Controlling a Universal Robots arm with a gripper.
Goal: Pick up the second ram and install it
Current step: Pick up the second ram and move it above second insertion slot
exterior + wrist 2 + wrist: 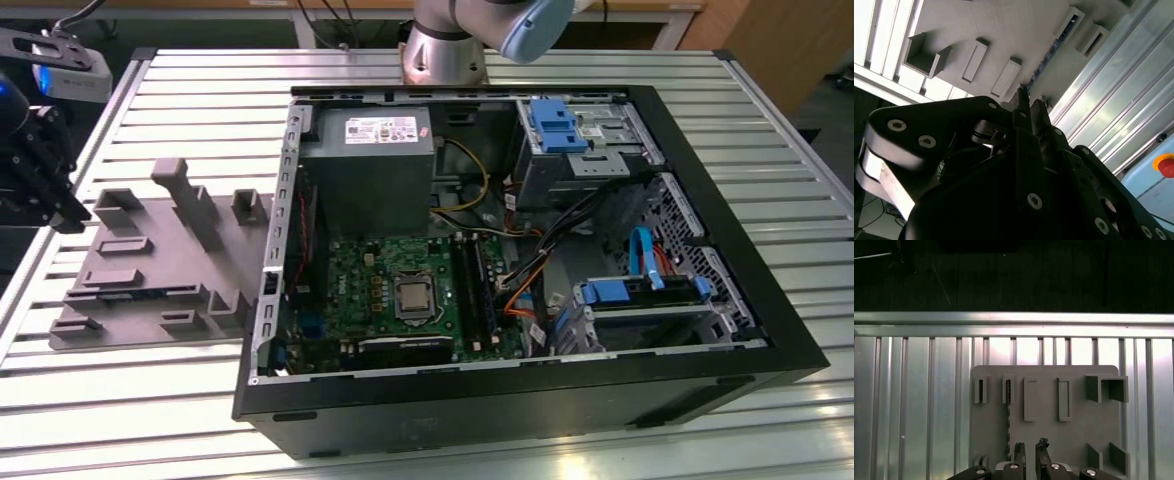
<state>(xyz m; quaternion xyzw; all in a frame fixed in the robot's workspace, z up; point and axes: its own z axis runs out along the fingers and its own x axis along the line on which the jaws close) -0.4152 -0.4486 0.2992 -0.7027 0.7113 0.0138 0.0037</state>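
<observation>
Hovering over the grey fixture [1044,390] near the table's [914,405] edge, the gripper [1030,445] is holding its fingers narrowly apart, gripping nothing. The second ram [1008,415] is standing on edge in a fixture slot, well below the fingertips. By my judgement, both pickup and installation are remaining.

Black pincer [1029,102], silver screw heads [1034,201]; silver arm [441,55], pale-blue joint cap [541,28].
</observation>
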